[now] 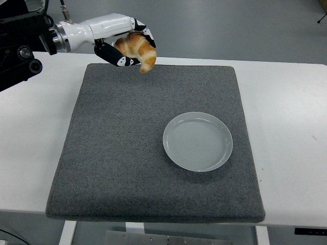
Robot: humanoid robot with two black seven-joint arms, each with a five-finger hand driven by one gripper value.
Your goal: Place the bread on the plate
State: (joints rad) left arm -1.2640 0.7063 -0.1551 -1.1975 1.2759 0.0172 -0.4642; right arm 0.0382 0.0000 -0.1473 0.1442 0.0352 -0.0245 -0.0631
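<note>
Golden croissant (137, 48) sits clasped in the left robot hand (125, 45), fingers curled.

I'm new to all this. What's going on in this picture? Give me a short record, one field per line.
Working hand: left hand, coming in from the upper left
Held item: croissant, gripped in the fingers and held up in the air
Croissant position: over the far edge of the grey mat
Plate: pale, round, empty, on the mat's right half
Surface: white table under the mat
Right hand: not in view
Task status: bread not yet on the plate
</note>
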